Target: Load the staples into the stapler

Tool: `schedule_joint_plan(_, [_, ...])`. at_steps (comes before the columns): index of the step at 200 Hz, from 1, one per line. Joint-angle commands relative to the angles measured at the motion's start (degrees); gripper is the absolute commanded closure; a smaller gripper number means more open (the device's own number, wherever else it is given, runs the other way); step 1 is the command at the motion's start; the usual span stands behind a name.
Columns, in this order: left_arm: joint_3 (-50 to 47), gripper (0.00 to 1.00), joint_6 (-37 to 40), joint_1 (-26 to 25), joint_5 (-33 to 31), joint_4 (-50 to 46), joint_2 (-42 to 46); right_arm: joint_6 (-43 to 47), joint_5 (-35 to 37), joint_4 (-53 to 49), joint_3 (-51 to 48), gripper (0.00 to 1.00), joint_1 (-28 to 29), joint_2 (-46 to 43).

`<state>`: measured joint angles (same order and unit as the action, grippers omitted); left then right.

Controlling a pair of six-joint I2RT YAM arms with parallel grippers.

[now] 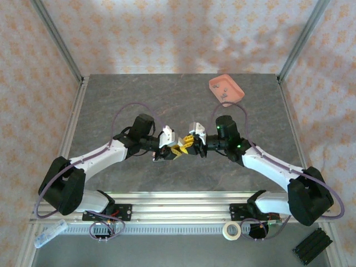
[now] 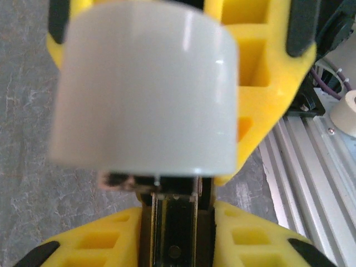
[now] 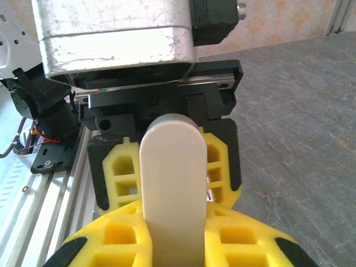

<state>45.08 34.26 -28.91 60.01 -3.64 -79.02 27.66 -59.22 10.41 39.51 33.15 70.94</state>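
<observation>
Both grippers meet at the middle of the table with one mini stapler between them. My left gripper point(image 1: 176, 150) point(image 2: 175, 225) is closing on the stapler's dark metal magazine channel point(image 2: 175, 233). The stapler's white top point(image 2: 144, 83) point(image 3: 172, 189) stands up out of my right gripper point(image 1: 190, 146) point(image 3: 172, 239), whose yellow fingers point(image 3: 111, 239) are shut on its sides. The salmon-pink tray point(image 1: 233, 84) sits at the far right of the table, with tiny grey staples point(image 1: 223, 92) in it. I cannot tell whether any staples lie in the channel.
An aluminium rail point(image 1: 178, 200) runs along the near edge. A roll of tape point(image 1: 231, 230) point(image 2: 346, 111) and a black block point(image 1: 312, 246) lie at the near right, and a clear plastic item point(image 1: 50, 232) at the near left. Metal frame posts stand at the far corners.
</observation>
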Motion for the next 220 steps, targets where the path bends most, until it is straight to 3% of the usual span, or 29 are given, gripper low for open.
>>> schedule_joint_plan(1, [0.43, 0.75, -1.91, -0.54, -1.76, 1.94, 0.94, -0.72, -0.12, 2.68, 1.56, 0.96, -0.53, -0.19])
schedule_joint_plan(51, [-2.79, 0.87, -6.7, -0.54, -8.96, 7.61, 4.1, -3.39, 4.42, 5.76, -0.6, 0.89, -0.67, -1.27])
schedule_joint_plan(110, [-3.29, 0.92, -8.21, -0.8, -14.19, 9.3, 5.49, -10.3, 14.25, 7.51, -1.56, 0.53, -0.54, -2.82])
schedule_joint_plan(171, [-3.2, 0.93, -9.98, -1.06, -16.67, 10.5, 5.0, -16.3, 18.96, 11.49, -3.18, 0.41, 1.14, -2.82])
schedule_joint_plan(194, [-3.38, 0.92, -14.16, -1.57, -22.79, 11.36, 5.17, -21.88, 22.22, 10.87, -3.22, 0.34, 1.15, -4.68])
schedule_joint_plan(220, [-3.44, 0.92, -23.92, -2.32, -32.64, 13.38, 4.52, -29.69, 27.62, 8.1, -2.94, 0.29, 1.13, -7.19])
